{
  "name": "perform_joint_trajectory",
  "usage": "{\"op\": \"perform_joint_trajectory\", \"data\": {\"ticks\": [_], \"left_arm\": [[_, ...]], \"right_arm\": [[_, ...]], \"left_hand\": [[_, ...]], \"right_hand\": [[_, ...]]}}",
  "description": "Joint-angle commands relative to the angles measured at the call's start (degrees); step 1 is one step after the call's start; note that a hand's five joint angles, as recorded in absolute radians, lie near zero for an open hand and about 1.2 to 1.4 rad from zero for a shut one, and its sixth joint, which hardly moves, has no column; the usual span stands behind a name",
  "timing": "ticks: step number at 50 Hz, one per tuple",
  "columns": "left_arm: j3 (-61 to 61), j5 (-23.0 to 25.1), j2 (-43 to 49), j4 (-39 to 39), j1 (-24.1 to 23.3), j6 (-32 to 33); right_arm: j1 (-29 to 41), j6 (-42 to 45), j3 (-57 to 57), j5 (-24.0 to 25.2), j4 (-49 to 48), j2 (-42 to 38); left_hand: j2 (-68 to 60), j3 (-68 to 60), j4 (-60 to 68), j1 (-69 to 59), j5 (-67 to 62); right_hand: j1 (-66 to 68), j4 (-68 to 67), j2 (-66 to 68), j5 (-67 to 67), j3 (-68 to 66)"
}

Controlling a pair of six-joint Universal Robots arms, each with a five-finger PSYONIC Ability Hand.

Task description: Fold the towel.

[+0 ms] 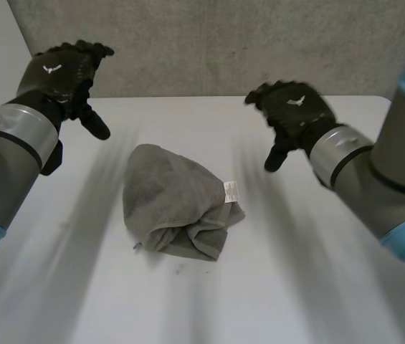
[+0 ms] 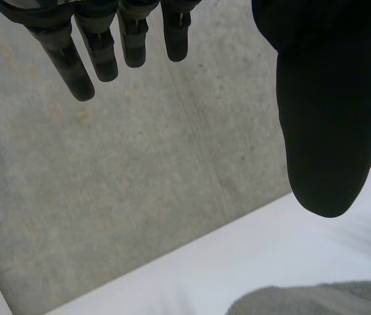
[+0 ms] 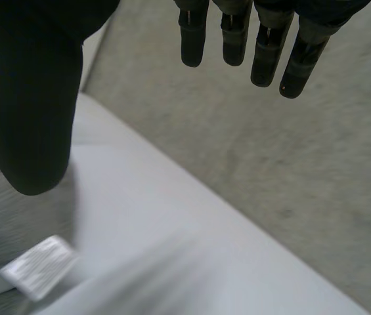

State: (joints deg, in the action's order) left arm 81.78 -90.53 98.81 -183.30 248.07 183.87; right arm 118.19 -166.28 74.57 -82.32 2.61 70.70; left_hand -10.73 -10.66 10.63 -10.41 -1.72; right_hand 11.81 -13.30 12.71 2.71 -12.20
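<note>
The grey towel (image 1: pixel 177 204) lies in a rumpled heap on the table (image 1: pixel 317 287), its white label (image 1: pixel 231 191) toward the right hand (image 1: pixel 295 111). The left hand (image 1: pixel 62 75) hangs off the towel's other side. Both are clear of it, fingers straight and spread, holding nothing. The risk is that, with no corner laid out, a grab at the heap probably catches several layers and bunches it worse.

My left hand (image 2: pixel 316 39) is hovering open over the white table (image 2: pixel 238 262).
My fingers (image 2: pixel 73 72) are stretching out straight and my thumb (image 2: pixel 323 164) is standing apart, gripping nothing; a grey towel (image 2: pixel 316 298) is lying under my thumb, a grey wall (image 2: pixel 139 184) beyond.
</note>
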Motion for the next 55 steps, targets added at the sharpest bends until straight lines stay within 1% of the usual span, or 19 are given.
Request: {"op": "perform_joint_trajectory", "data": {"ticks": [1, 9, 11, 15, 16, 17, 19, 20, 22, 23, 24, 25, 27, 29, 32, 36, 38, 46, 55], "left_arm": [[0.8, -0.9, 3.8, 0.5, 0.0, -0.5], [12.3, -1.7, 4.9, 0.0, 1.7, -6.5], [17.3, -1.7, 4.7, -1.2, 2.8, -8.7], [21.5, -1.6, 4.6, -2.8, 2.9, -9.5], [23.1, -1.7, 4.5, -3.5, 2.9, -9.6], [23.2, -1.7, 4.5, -3.5, 2.9, -9.6], [25.4, -1.7, 4.5, -4.4, 2.9, -9.8], [25.5, -1.7, 4.5, -4.4, 2.9, -9.8], [26.9, -1.5, 4.6, -4.7, 2.6, -9.9], [26.9, -1.5, 4.6, -4.7, 2.6, -9.9], [27.0, -1.5, 4.9, -4.8, 2.2, -9.9], [27.0, -1.5, 4.9, -4.8, 2.2, -9.9], [27.1, -1.4, 5.5, -4.9, 1.7, -10.0], [26.9, -1.4, 6.0, -5.1, 1.3, -10.3], [25.8, -1.3, 7.4, -6.3, -0.7, -11.8], [24.0, -1.5, 9.5, -8.7, -2.3, -14.0], [21.6, -1.6, 12.3, -10.6, -3.6, -15.1], [13.8, -1.9, 19.3, -10.8, -7.9, -15.1], [8.5, -2.1, 24.9, -11.0, -9.9, -14.5]], "right_arm": [[5.1, 0.8, 0.5, 2.4, 1.6, -3.9], [10.9, 0.5, 0.2, 5.6, -1.2, -10.2], [12.9, 0.4, -0.1, 6.9, -4.0, -13.8], [14.7, 0.3, -1.3, 7.0, -6.8, -17.5], [15.4, 0.2, -2.2, 6.8, -8.0, -19.4], [15.4, 0.2, -2.2, 6.8, -8.1, -19.4], [16.1, -0.4, -4.5, 5.7, -11.4, -22.6], [16.1, -0.4, -4.5, 5.7, -11.4, -22.6], [16.1, -0.5, -6.8, 1.5, -15.7, -23.9], [16.1, -0.4, -6.8, 1.5, -15.7, -23.9], [15.9, -0.4, -7.0, -1.3, -18.0, -23.0], [15.9, -0.4, -7.0, -1.4, -18.0, -23.0], [15.3, -1.1, -6.5, -5.9, -20.7, -19.0], [14.8, -1.0, -5.6, -6.8, -21.6, -16.7], [13.4, -0.7, -3.9, -6.7, -22.0, -13.7], [12.5, -0.4, -2.7, -7.0, -22.0, -12.3], [10.5, -0.4, -1.8, -7.5, -21.4, -11.9], [4.3, -0.4, 2.4, -7.7, -21.4, -11.0], [1.6, -0.5, 5.4, -7.7, -21.4, -10.8]], "left_hand": [[-2.3, -2.4, 2.4, -2.7, -1.4], [-2.2, -2.2, 2.3, -2.5, -1.2], [-2.0, -2.1, 2.1, -2.3, -1.0], [-2.0, -2.1, 2.1, -2.3, -1.0], [-2.2, -2.2, 2.3, -2.5, -1.2], [-2.2, -2.2, 2.3, -2.5, -1.2], [-2.7, -2.8, 2.8, -3.0, -1.7], [-2.7, -2.8, 2.8, -3.0, -1.7], [-9.9, -9.9, 10.0, -10.2, -8.9], [-9.9, -10.0, 10.0, -10.2, -8.9], [-12.2, -12.3, 12.3, -12.6, -11.3], [-12.3, -12.3, 12.4, -12.6, -11.3], [-14.6, -14.7, 14.7, -14.9, -13.6], [-15.1, -15.2, 15.2, -15.4, -14.1], [-15.1, -15.2, 15.2, -15.4, -14.1], [-15.0, -15.0, 15.1, -15.3, -14.0], [-15.0, -15.0, 15.1, -15.3, -14.0], [-15.1, -15.2, 15.2, -15.4, -14.1], [-18.0, -18.1, 18.1, -18.3, -17.0]], "right_hand": [[-1.8, 3.3, -2.7, -2.7, 2.2], [-1.8, 3.3, -2.7, -2.7, 2.2], [1.6, -0.1, 0.7, 0.7, -1.2], [9.0, -7.5, 8.1, 8.1, -8.6], [16.0, -14.5, 15.1, 15.1, -15.6], [16.1, -14.6, 15.2, 15.2, -15.7], [40.4, -38.9, 39.5, 39.5, -40.0], [40.5, -39.0, 39.6, 39.6, -40.1], [68.1, -66.6, 67.2, 67.2, -67.7], [68.2, -66.7, 67.3, 67.3, -67.8], [68.2, -66.7, 67.3, 67.3, -67.8], [68.2, -66.7, 67.3, 67.3, -67.8], [68.2, -66.7, 67.3, 67.3, -67.8], [68.2, -66.7, 67.3, 67.3, -67.8], [68.2, -66.7, 67.3, 67.3, -67.8], [68.2, -66.7, 67.3, 67.3, -67.8], [68.2, -66.7, 67.3, 67.3, -67.8], [68.2, -66.7, 67.3, 67.3, -67.8], [68.2, -66.7, 67.3, 67.3, -67.8]]}}
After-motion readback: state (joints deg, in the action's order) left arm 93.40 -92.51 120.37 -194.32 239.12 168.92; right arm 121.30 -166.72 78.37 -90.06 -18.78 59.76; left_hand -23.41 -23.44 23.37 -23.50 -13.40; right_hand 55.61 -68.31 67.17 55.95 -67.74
